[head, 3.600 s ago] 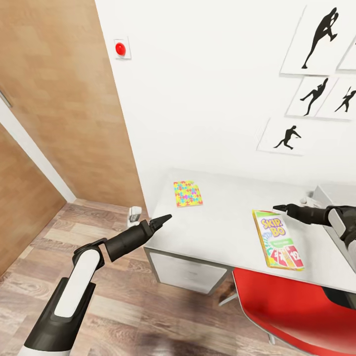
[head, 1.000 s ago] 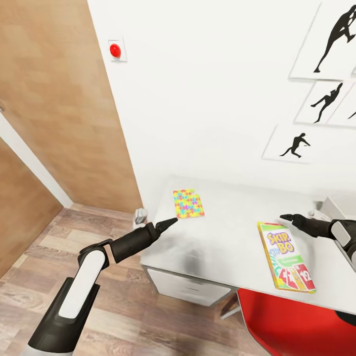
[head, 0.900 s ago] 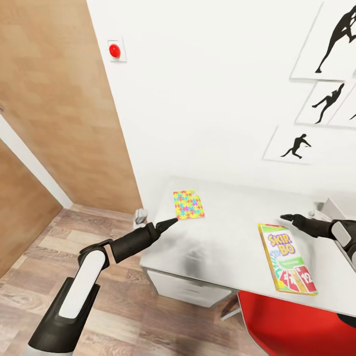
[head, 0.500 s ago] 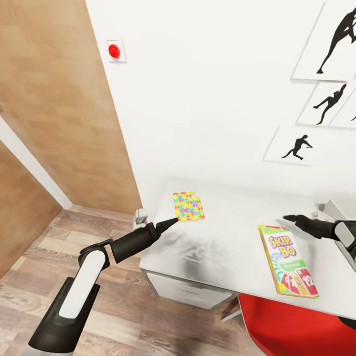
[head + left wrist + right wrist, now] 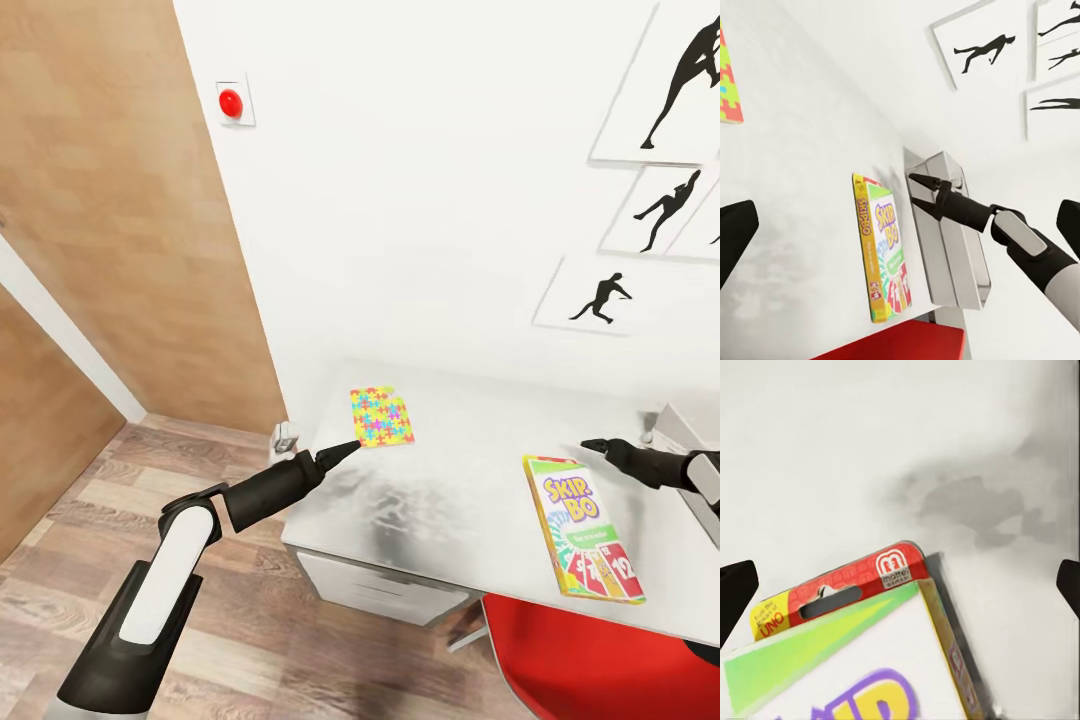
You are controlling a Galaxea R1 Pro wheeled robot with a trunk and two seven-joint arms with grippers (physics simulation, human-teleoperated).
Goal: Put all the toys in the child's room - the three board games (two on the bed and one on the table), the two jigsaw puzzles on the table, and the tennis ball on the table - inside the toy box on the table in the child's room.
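Board games: one (image 5: 582, 527) on my table (image 5: 470, 480)
Puzzles: one (image 5: 381, 416), far-left
Left gripper (image 5: 347, 447): spread wide, empty
Right gripper (image 5: 588, 444): spread wide, probably empty

The desk (image 5: 470, 480) has a pale grey top and stands against the white wall, with a white drawer front under its near edge. A puzzle square (image 5: 381, 416) lies flat near its left end, and a game box (image 5: 582, 528) lies flat near the front edge, well apart from it. A grey bin (image 5: 952, 240) sits on the desk just beyond the game box.
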